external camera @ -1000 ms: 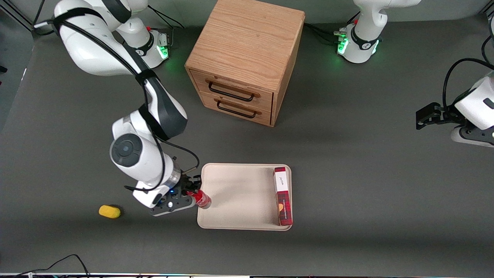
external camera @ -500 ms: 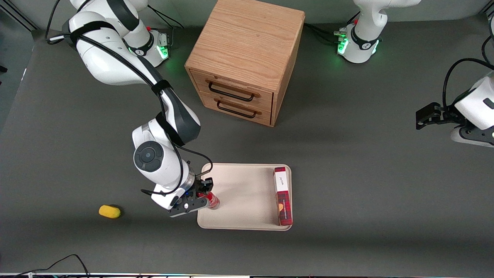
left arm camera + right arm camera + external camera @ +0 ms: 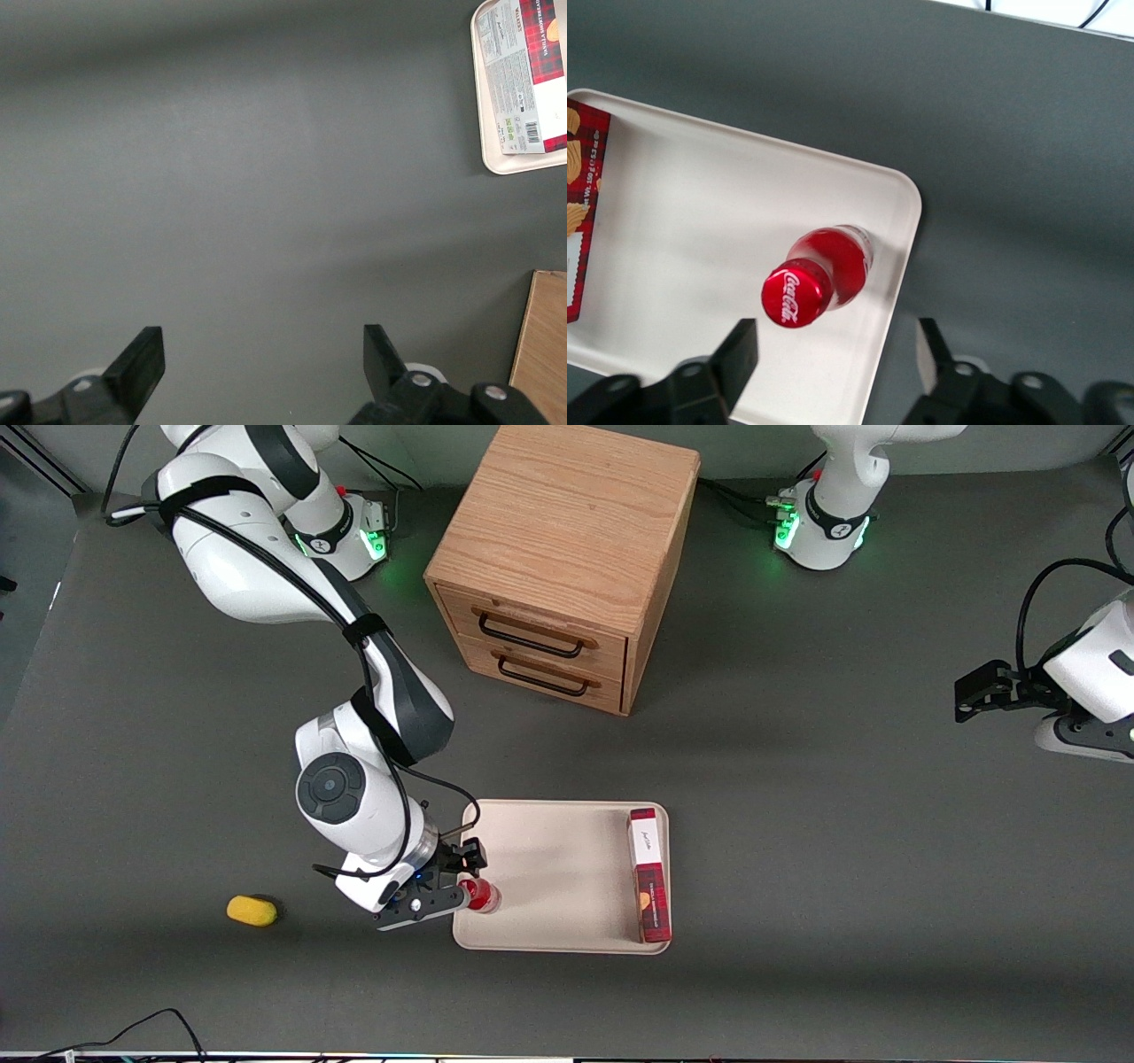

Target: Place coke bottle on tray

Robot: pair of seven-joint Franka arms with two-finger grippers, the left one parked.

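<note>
The coke bottle is glossy red with white script on its cap, the tray plain beige, the box red plaid with a white end, the oval object yellow, the table dark grey, and the black-fingered gripper above the bottle

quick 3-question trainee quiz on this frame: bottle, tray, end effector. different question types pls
1. True or false: the coke bottle stands upright on the tray.
2. The end effector is: A) shut on the bottle, B) open, just above the bottle, C) over the yellow oval object.
3. Fill in: the red plaid box lies along the tray edge toward the ___ arm's end of the table.

Key: 1 true; 2 B; 3 parked.
</note>
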